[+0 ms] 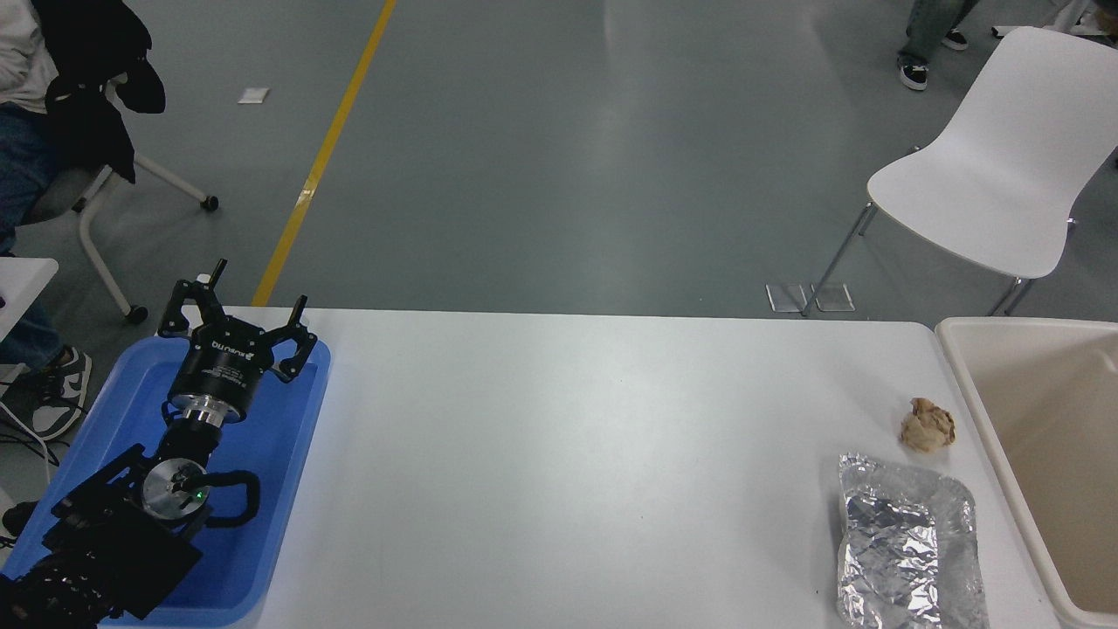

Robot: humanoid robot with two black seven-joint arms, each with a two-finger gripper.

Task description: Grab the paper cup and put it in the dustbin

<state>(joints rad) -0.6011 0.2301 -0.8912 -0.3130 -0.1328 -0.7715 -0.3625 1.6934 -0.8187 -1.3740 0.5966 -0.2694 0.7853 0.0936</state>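
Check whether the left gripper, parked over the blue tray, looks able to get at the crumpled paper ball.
Probably not: the left gripper sits at the table's far-left end, the paper ball near its right end, though nothing lies between them.
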